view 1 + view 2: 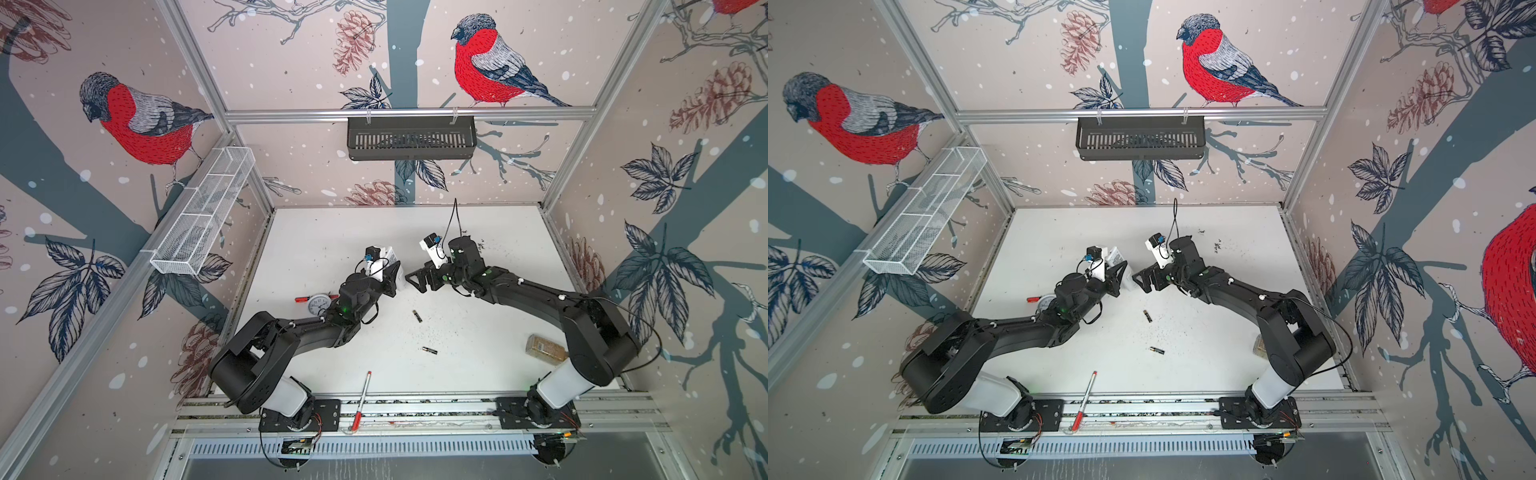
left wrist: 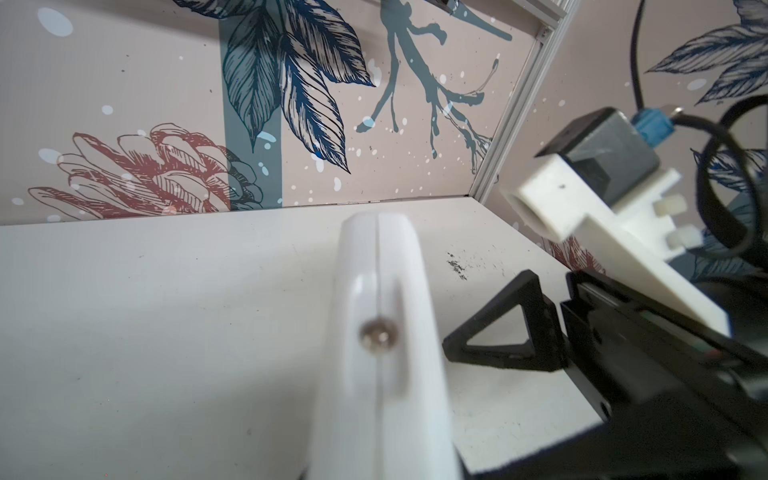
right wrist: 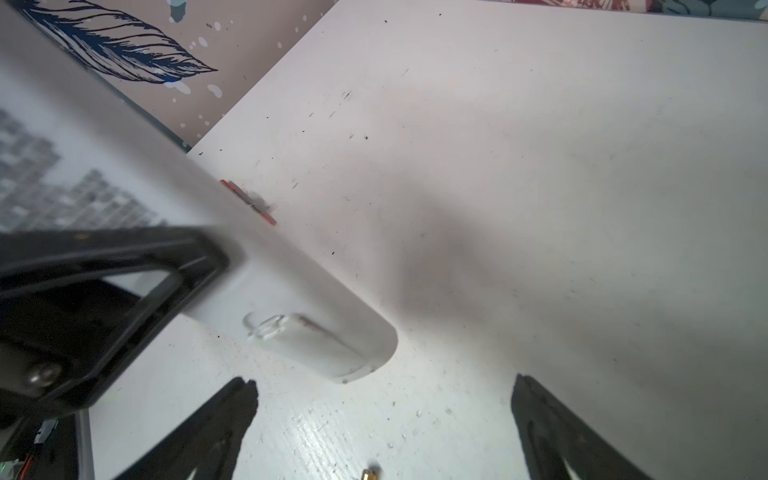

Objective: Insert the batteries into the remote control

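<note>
In both top views I'm holding the remote control [image 1: 401, 283] off the table [image 1: 332, 232] in the left pincer [image 1: 394, 274], pinched tight on it, while the right pincer [image 1: 414, 281] is hovering spread just beside it and the batteries [image 1: 417, 316] are lying loose, well apart from it. The left wrist view is showing its thin edge, the right wrist view its rounded end — light, stiff, slick plastic, I'd judge, best clamped across the flat faces.
</note>
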You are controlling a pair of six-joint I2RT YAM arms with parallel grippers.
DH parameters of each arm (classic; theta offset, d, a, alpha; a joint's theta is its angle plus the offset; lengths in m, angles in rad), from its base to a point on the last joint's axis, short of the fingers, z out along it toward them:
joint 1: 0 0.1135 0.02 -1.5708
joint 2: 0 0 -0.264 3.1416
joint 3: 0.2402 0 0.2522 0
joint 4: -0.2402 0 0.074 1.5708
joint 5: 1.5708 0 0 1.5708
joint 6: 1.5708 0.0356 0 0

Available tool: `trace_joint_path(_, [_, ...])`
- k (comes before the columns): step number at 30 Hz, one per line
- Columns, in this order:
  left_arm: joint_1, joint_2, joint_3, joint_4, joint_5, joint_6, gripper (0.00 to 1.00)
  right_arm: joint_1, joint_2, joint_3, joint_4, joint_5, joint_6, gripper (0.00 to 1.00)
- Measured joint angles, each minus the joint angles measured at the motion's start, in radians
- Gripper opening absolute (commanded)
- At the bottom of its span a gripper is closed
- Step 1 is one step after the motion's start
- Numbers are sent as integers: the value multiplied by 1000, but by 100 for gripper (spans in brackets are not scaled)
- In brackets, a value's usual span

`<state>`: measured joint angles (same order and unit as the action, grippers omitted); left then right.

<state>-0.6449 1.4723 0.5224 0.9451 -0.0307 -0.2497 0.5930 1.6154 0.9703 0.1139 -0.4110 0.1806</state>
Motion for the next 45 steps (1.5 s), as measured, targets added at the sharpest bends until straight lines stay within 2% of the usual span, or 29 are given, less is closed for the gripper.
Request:
trace_joint_path(9, [0, -37, 27, -74, 3, 22, 0, 20, -16, -42, 51, -8, -47, 99])
trace_joint_path(14, [0, -45, 31, -94, 3, 47, 0, -12, -6, -31, 77, -35, -4, 99])
trace_joint_path(20, [0, -71, 24, -96, -4, 33, 0, -39, 55, 1, 150, -147, 174, 99])
trace_joint_path(30, [38, -127, 13, -55, 43, -105, 0, -47, 85, -95, 441, -283, 514, 99])
trace_joint_path(38, [53, -164, -3, -32, 86, -174, 0, -48, 121, -92, 546, -315, 604, 99])
trace_joint_path(45, [60, -186, -9, -32, 89, -198, 0, -42, 132, -82, 594, -330, 632, 99])
